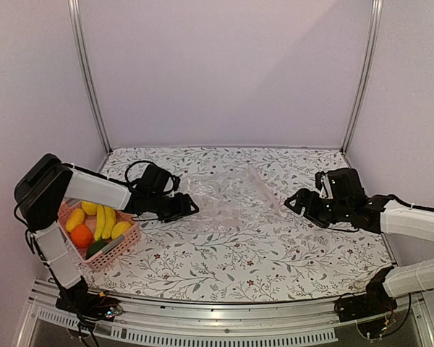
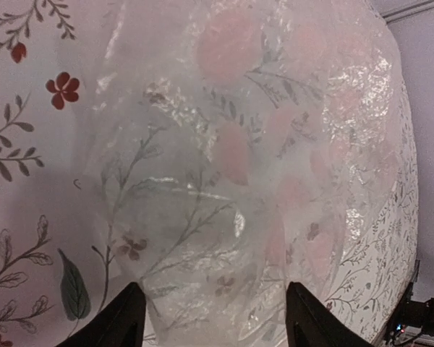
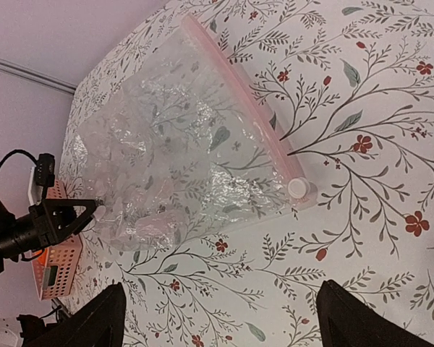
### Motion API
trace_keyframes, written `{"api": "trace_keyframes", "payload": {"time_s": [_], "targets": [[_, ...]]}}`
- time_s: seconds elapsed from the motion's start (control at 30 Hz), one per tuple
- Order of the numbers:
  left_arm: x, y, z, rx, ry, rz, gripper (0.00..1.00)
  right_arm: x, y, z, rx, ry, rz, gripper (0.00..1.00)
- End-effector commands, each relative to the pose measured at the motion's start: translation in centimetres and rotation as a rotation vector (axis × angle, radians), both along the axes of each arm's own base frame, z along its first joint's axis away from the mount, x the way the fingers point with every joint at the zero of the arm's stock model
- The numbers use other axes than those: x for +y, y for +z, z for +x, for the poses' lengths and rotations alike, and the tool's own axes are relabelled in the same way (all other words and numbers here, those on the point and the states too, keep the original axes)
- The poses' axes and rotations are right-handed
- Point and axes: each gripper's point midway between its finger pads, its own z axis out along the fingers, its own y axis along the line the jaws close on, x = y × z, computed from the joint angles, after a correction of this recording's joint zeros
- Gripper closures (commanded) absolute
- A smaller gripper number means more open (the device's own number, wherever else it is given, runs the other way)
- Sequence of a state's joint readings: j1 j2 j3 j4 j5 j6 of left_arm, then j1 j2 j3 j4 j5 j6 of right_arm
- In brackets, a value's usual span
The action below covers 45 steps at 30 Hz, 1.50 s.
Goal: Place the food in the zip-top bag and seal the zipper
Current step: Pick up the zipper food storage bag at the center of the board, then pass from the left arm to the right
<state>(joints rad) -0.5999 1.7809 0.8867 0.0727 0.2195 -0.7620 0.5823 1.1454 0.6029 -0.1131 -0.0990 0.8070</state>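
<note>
Looking at the zip-top bag (image 1: 228,194) lying crinkled on the floral counter (image 1: 275,267), right between the two arms. Long axis going roughly left to right in the top view. Mouth end pointing at the right arm, with the pink zipper (image 3: 239,94) running crosswise along it and a little white slider (image 3: 298,188) at one end of the strip. Seeing the right claw (image 3: 217,325) spread wide, just short of that zipper edge. Left claw (image 2: 213,322) spread too, fingers apart at the bag's closed end. Food (image 1: 103,220) sitting in the pink basket (image 1: 119,251) by the left arm.
</note>
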Motion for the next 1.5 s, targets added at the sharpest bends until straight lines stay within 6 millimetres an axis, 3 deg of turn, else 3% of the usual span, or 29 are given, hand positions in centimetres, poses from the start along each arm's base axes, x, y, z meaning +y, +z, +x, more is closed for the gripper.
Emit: {"api": "trace_keyframes", "payload": {"time_s": [0.0,0.1,0.23,0.43,0.6,0.73,1.07,1.17,1.47], "targets": [[-0.5,0.8,1.4,-0.037,0.008,-0.038,0.39,0.0,0.4,0.1,-0.011,0.001,-0.017,0.08],[-0.6,1.3,1.5,-0.049,0.004,-0.044,0.57,0.0,0.4,0.1,-0.012,0.001,-0.019,0.08],[-0.9,3.3,1.5,-0.101,-0.025,-0.075,0.83,-0.1,0.4,0.2,-0.01,-0.011,-0.017,0.08],[-1.5,8.8,1.0,-0.22,-0.102,-0.138,1.0,0.5,0.8,0.6,-0.017,-0.017,0.028,0.08],[-1.4,14.1,0.6,-0.314,-0.113,-0.221,1.0,0.9,-0.1,0.7,0.017,-0.034,0.073,0.08],[-1.2,17.1,0.1,-0.341,-0.103,-0.289,1.0,1.5,-0.9,0.9,0.042,-0.054,0.127,0.08],[-0.2,24.5,-1.6,-0.444,-0.065,-0.469,1.0,4.4,-0.4,1.8,0.07,-0.012,0.26,0.09],[0.3,26.2,-1.7,-0.47,-0.048,-0.483,1.0,5.6,-0.2,1.9,0.088,0.004,0.299,0.1],[0.3,28.4,-2.0,-0.458,-0.028,-0.545,1.0,11.3,3.0,0.8,0.0,0.162,0.301,0.11]]}}
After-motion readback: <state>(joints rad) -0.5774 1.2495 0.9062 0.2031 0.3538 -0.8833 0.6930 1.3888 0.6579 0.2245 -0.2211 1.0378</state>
